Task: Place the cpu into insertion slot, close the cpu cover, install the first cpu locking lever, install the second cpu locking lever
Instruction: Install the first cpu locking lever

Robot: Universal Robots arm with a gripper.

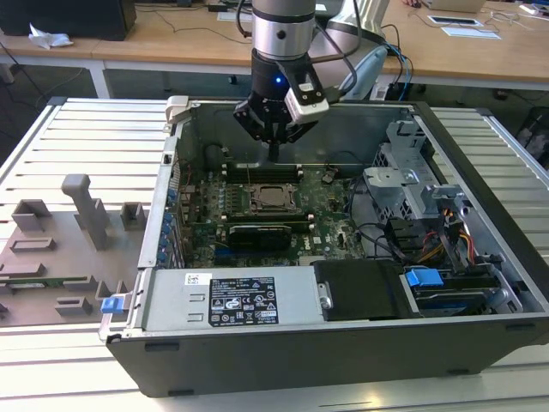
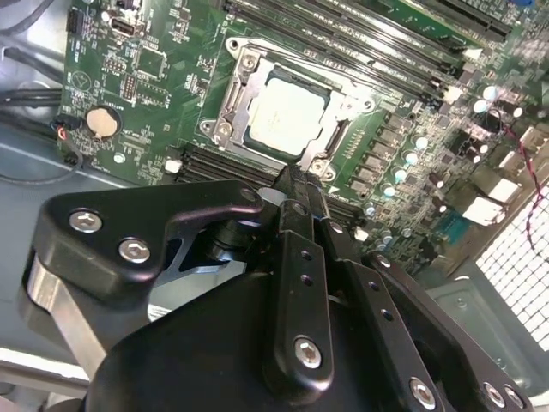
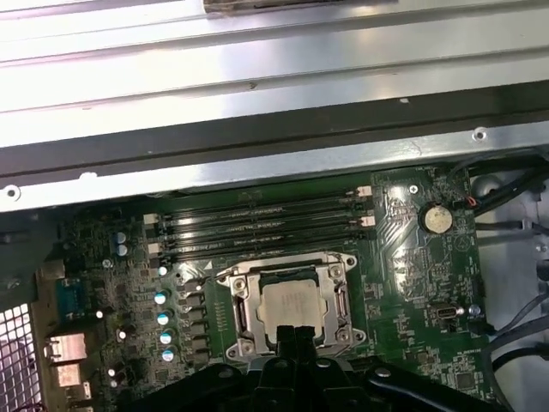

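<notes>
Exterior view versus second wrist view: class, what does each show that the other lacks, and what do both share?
Exterior view: the open computer case, its power supply and a grey fixture tray at the exterior view's left. Second wrist view: a coin cell on the board. Both: the gripper near the cpu, seated within the cpu cover frame.

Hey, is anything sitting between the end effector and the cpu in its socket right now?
Nothing visible. The end effector hangs over the motherboard, apart from the cpu, which lies framed by the cpu cover. Only open air separates them.
</notes>
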